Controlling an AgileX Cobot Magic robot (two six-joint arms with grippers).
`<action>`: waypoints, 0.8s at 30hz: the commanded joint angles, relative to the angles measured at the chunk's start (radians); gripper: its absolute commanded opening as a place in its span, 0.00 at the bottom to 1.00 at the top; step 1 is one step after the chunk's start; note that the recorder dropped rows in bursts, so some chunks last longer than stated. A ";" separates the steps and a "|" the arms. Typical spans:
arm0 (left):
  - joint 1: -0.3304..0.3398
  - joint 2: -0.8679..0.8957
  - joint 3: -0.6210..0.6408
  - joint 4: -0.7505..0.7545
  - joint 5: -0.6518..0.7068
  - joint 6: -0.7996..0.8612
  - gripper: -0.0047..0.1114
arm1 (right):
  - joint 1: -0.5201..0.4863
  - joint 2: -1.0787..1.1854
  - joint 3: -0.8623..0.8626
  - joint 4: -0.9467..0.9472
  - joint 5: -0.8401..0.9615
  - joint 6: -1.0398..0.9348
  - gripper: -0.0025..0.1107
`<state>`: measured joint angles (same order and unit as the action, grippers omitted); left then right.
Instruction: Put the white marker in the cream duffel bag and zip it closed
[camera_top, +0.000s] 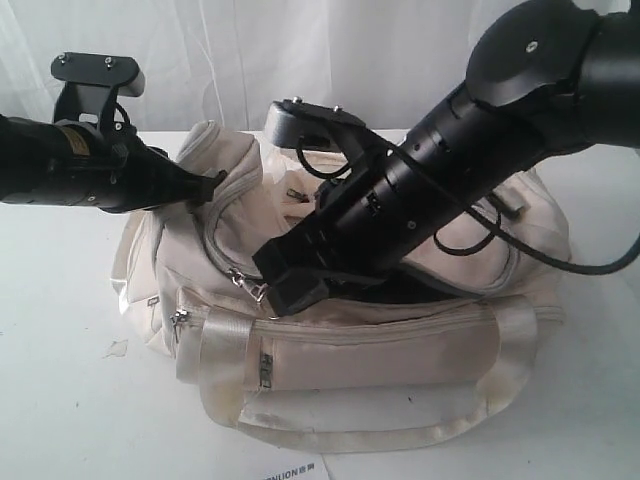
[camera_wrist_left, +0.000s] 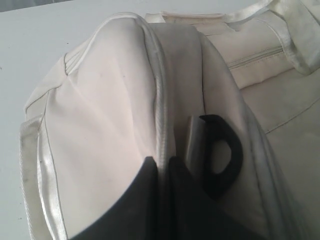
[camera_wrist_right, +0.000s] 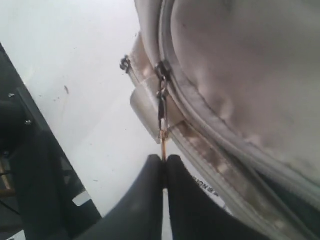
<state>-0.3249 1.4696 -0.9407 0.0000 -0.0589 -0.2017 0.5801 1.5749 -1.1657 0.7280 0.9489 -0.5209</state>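
Note:
The cream duffel bag (camera_top: 340, 340) lies on the white table, its top zip partly open with dark lining showing under the right arm. My left gripper (camera_top: 215, 185) is shut on the piped seam (camera_wrist_left: 161, 125) at the bag's left end; a black plastic ring (camera_wrist_left: 222, 155) hangs beside it. My right gripper (camera_top: 268, 288) reaches across the bag and is shut on the metal zip pull (camera_wrist_right: 162, 112) of the top zip (camera_wrist_right: 200, 120). The white marker is out of view.
A sheet of printed paper (camera_top: 295, 472) lies at the table's front edge under the bag's strap handle (camera_top: 330, 432). A small scrap (camera_top: 115, 348) sits on the table left of the bag. White curtain hangs behind.

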 joint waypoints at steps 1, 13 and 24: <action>0.006 -0.003 0.002 0.005 -0.016 -0.001 0.04 | -0.006 -0.050 0.003 -0.144 0.033 0.068 0.02; 0.006 -0.003 0.002 0.005 -0.019 -0.001 0.04 | -0.065 -0.135 0.003 -0.308 0.053 0.160 0.02; 0.006 -0.003 0.002 0.005 -0.017 0.018 0.04 | -0.083 -0.179 0.003 -0.440 0.101 0.234 0.02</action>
<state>-0.3249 1.4696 -0.9407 0.0000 -0.0634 -0.1921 0.5085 1.4191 -1.1657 0.3394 1.0238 -0.3114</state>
